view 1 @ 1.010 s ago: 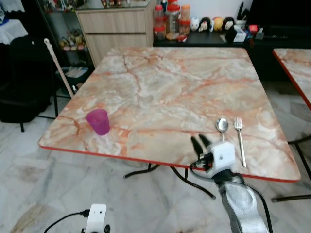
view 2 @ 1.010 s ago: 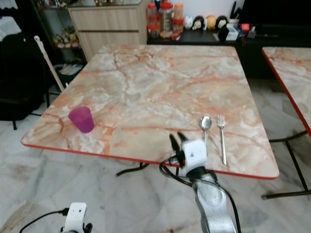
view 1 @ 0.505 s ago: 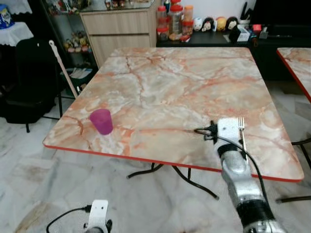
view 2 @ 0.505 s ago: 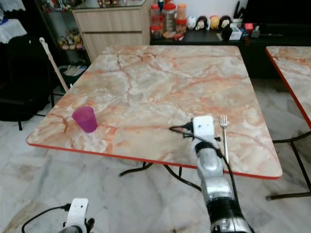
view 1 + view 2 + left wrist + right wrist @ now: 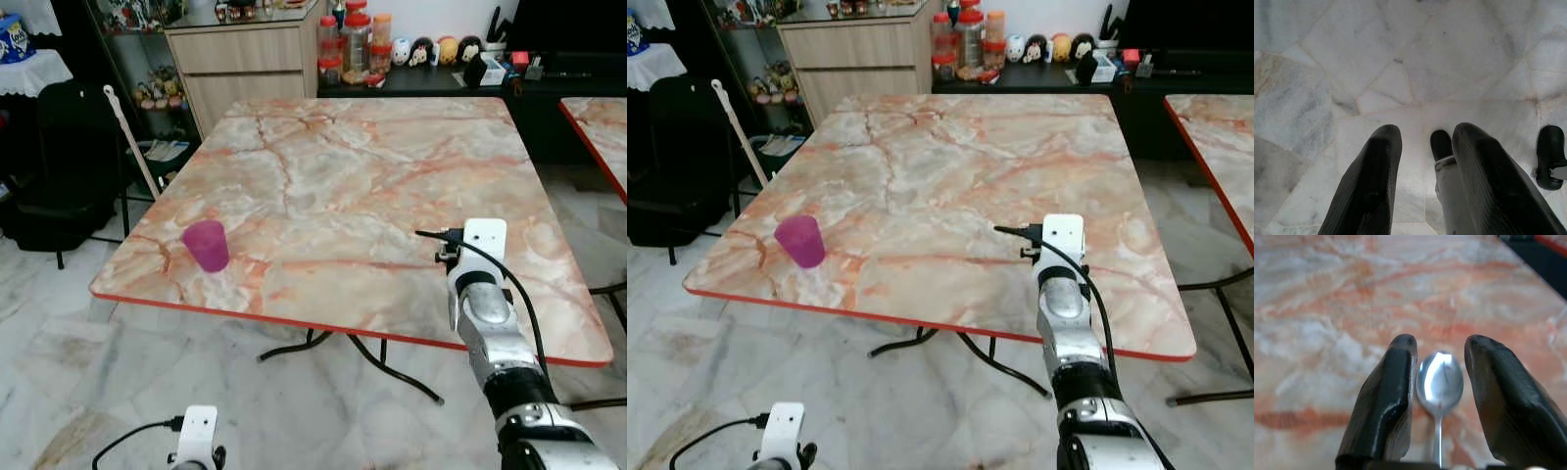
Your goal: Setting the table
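The spoon was shiny silver w/ a round bowl and a thin handle. It lay flat on the pink-and-orange marble table, near the front right part. The right gripper was low over it, fingers apart, one finger on each side of the spoon bowl. Fingers looked v. close to the spoon, but I couldn't tell if they touched it. Not gripping yet.

The right wrist view showed the spoon up close. In the head views the right arm reached over the table's red front edge and its white wrist block covered that spot.

The head views showed a purple cup standing up near the front left corner, well apart from the arm. Couldn't see inside the cup. Far behind the table were jars w/ red lids on a dark counter, contents too small to tell.

The left gripper hung low w/ fingers apart, holding nothing, over the white marble floor.
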You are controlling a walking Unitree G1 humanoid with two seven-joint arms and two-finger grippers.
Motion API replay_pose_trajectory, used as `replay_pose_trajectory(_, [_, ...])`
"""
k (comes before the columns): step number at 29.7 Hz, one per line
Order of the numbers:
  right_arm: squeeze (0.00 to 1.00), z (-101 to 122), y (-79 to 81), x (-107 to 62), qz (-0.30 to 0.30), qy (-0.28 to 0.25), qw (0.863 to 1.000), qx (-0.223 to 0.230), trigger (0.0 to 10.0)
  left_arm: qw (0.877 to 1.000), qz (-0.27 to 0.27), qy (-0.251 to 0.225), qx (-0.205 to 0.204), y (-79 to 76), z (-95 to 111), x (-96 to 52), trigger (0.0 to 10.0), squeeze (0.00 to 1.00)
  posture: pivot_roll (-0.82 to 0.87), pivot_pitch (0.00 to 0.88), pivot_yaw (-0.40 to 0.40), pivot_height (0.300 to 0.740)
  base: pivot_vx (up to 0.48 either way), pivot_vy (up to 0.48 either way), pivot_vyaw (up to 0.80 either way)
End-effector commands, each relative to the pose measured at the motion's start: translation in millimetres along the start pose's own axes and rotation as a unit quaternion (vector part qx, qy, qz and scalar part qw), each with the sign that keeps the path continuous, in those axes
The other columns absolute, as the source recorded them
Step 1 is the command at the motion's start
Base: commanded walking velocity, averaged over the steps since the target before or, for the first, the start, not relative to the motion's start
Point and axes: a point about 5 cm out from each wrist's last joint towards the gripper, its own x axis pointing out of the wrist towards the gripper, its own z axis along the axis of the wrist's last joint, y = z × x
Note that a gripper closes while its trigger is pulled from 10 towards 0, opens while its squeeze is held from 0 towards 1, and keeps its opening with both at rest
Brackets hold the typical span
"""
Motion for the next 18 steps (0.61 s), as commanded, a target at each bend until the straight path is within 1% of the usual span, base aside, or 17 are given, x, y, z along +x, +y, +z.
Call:
replay_pose_trajectory(1, [1.0, 1.4, 4.7, 2.0, -0.001, 0.003, 1.0, 0.015, 10.0, 1.0, 0.002, 0.01, 0.009, 3.1, -4.7, -0.9, 10.0, 0.0, -0.06, 0.0, 0.102, 0.74, 0.0, 0.0, 0.0])
replay_pose_trajectory(3, [1.0, -1.2, 9.6, 1.9, 0.001, 0.009, 1.0, 0.019, 10.0, 1.0, 0.003, 0.009, 0.008, 3.0, -4.2, -0.8, 10.0, 0.0, -0.06, 0.0, 0.102, 0.74, 0.0, 0.0, 0.0])
replay_pose_trajectory(4, [0.89, -1.4, 10.5, 1.8, 0.002, 0.01, 1.0, 0.02, 10.0, 1.0, 0.003, 0.01, 0.007, 3.0, -4.3, -0.8, 10.0, 0.0, -0.06, 0.0, 0.102, 0.74, 0.0, 0.0, 0.0])
replay_pose_trajectory(8, [0.89, -1.7, 11.3, 2.2, 0.003, 0.012, 1.0, 0.021, 10.0, 1.0, 0.004, 0.01, 0.006, 3.0, -4.3, -0.7, 10.0, 0.0, -0.06, 0.0, 0.102, 0.74, 0.0, 0.0, 0.0])
replay_pose_trajectory(9, [0.0, -2.9, 11.5, 2.3, 0.002, 0.016, 1.0, 0.022, 10.0, 1.0, 0.003, 0.01, 0.005, 2.7, -4.3, -0.7, 10.0, 0.0, -0.05, 0.0, 0.098, 0.74, 0.0, 0.0, 0.0])
replay_pose_trajectory(15, [0.0, -4.9, 9.6, 2.5, -0.005, 0.022, 0.999, 0.023, 10.0, 1.0, 0.003, 0.011, 0.0, 2.2, -5.4, -1.0, 10.0, 0.0, -0.05, 0.0, 0.095, 0.74, 0.0, 0.0, 0.0])
replay_pose_trajectory(18, [0.0, -7.3, 2.4, 4.4, -0.022, 0.033, 0.999, 0.024, 10.0, 1.0, 0.003, 0.012, -0.002, 1.9, -5.5, -0.9, 10.0, 0.0, -0.05, 0.0, 0.095, 0.74, 0.0, 0.0, 0.0])
